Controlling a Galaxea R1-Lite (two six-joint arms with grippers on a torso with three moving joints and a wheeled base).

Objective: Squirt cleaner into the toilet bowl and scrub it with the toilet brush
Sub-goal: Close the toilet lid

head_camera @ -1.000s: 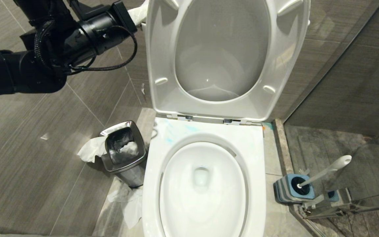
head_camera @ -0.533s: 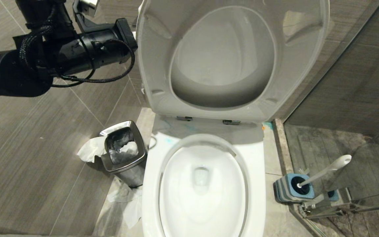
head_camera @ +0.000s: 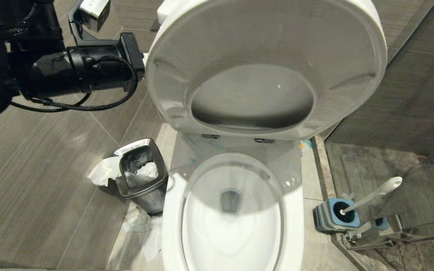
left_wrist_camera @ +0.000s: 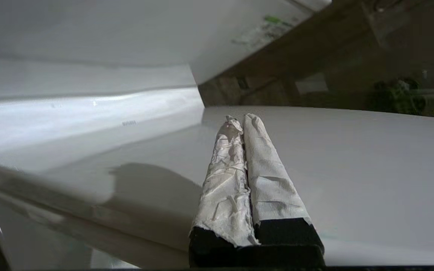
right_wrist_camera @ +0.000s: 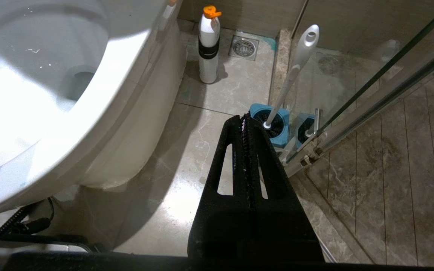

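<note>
Head view: left arm at far left, its gripper hidden behind the half-lowered lid [head_camera: 266,67] over the toilet bowl [head_camera: 232,226]. Toilet brush [head_camera: 371,197] stands in its holder [head_camera: 335,218] on the right, handle leaning up and right. Left wrist view: left gripper [left_wrist_camera: 244,118], jaws closed, paper-wrapped, against the lid. Right wrist view: right gripper [right_wrist_camera: 244,118] closed, empty, just near of the brush; bottle [right_wrist_camera: 208,45] beyond.

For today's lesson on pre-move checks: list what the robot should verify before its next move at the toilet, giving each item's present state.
1. Seat and lid clear of the toilet bowl: not ok, tipped forward over it.
2. Left gripper empty: ok, shut, tips on the lid.
3. Right gripper free: ok, shut, nothing held.
4. Toilet brush reachable: ok, standing in its holder.
5. Cleaner in bowl: cannot tell.
</note>
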